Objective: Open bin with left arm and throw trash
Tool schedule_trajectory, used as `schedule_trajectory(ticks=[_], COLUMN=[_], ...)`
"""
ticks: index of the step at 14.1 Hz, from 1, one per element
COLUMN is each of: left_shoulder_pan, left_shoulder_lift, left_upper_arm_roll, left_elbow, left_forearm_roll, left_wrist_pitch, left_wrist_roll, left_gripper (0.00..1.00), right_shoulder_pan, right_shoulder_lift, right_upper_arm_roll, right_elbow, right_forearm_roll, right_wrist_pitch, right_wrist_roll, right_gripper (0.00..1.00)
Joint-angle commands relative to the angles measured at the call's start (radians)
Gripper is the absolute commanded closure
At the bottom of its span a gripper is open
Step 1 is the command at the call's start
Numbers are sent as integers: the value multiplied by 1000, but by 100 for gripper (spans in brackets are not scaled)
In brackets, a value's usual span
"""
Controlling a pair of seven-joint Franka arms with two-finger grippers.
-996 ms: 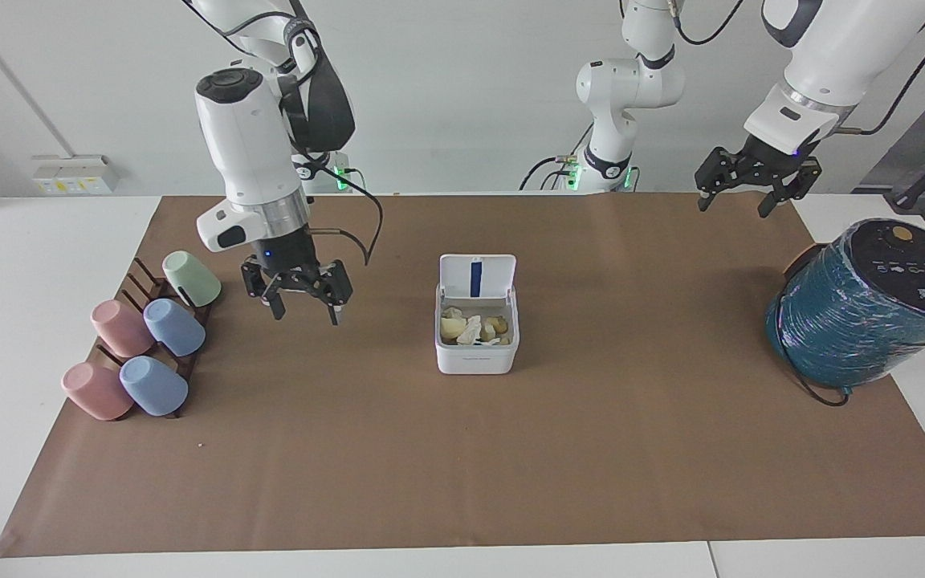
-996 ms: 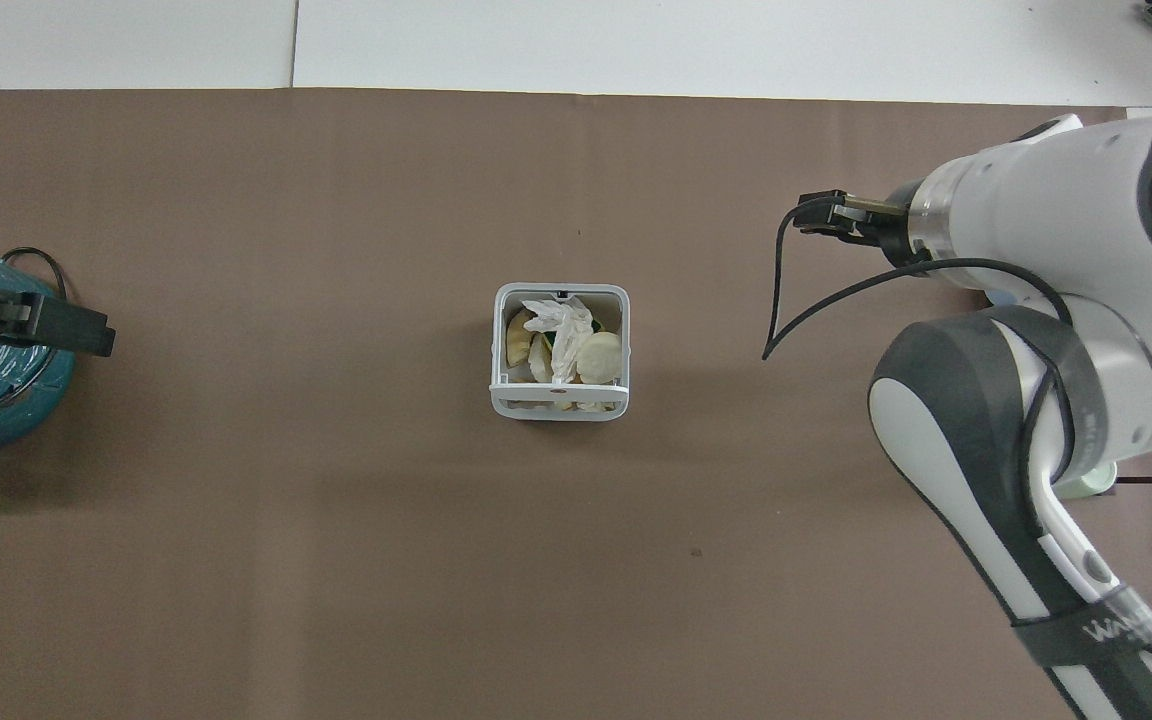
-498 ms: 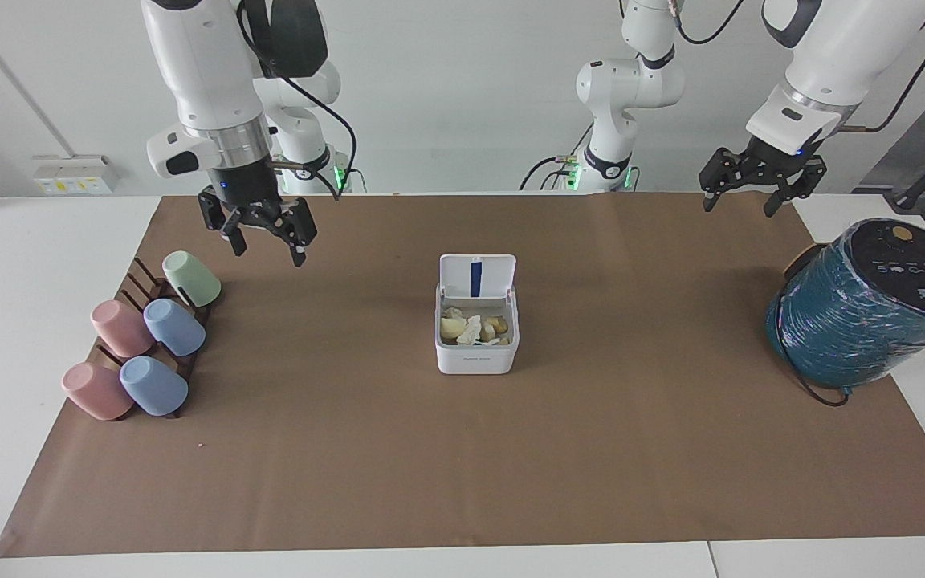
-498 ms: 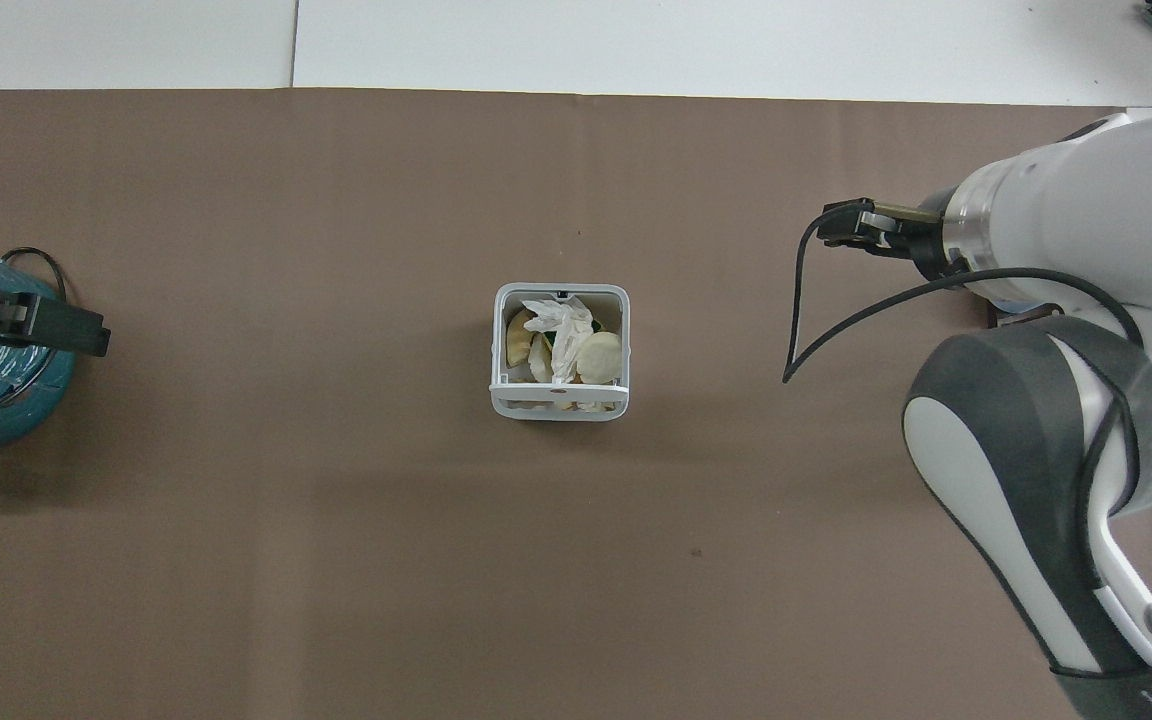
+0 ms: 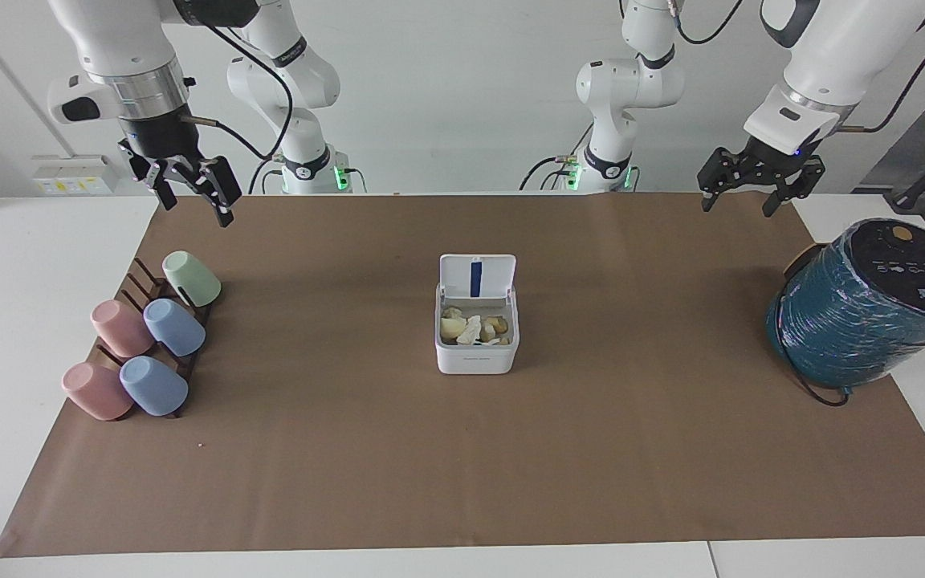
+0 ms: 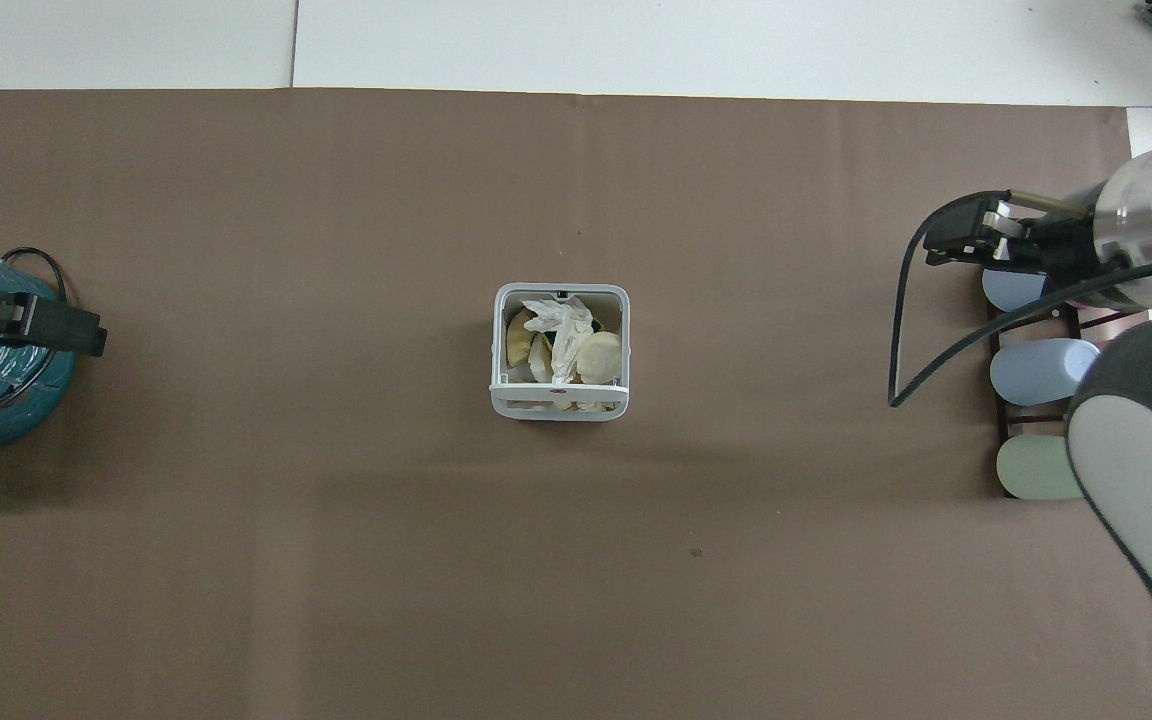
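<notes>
The bin (image 5: 476,355) is a small white box in the middle of the brown mat, also in the overhead view (image 6: 558,405). Its lid (image 5: 477,277) stands open and upright, with the blue strip showing. The trash (image 5: 474,327) lies inside the bin: a white tissue (image 6: 561,330) and pale yellow peel pieces (image 6: 598,355). My left gripper (image 5: 735,207) is open and empty, in the air over the mat's edge near the teal cylinder. My right gripper (image 5: 193,207) is open and empty, raised over the mat's corner at the right arm's end, near the cups.
A rack of several pastel cups (image 5: 141,337) lies at the right arm's end, also in the overhead view (image 6: 1036,370). A big teal wrapped cylinder (image 5: 864,305) with a black top stands at the left arm's end, with a black cable beside it.
My right gripper has risen and drawn back from beside the bin toward the mat's corner at the right arm's end. The left gripper, the bin and the trash have stayed put.
</notes>
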Motion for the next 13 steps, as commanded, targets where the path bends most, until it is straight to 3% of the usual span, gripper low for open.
schedule_trajectory(ticks=[1,9,13], left_shoulder_pan=[10,10,10], left_shoulder_lift=[-13,-13,-15], left_upper_arm_roll=[-4,-4,-4], left_elbow=[-10,-10,-10], left_forearm_roll=[19,19,19], left_wrist_pitch=[-10,-9,-15], left_wrist_roll=[4,4,4], left_gripper=[0,0,0], right_shoulder_pan=[-19,-22,-8], right_shoulder_lift=[-20,-60,-56], right_upper_arm_roll=[-15,-165,-191], right_elbow=[-2,-37,-50], right_forearm_roll=[24,22,21], right_wrist_pitch=[-33,-116,-108], right_wrist_roll=[-38,-386,-403], right_gripper=[0,0,0])
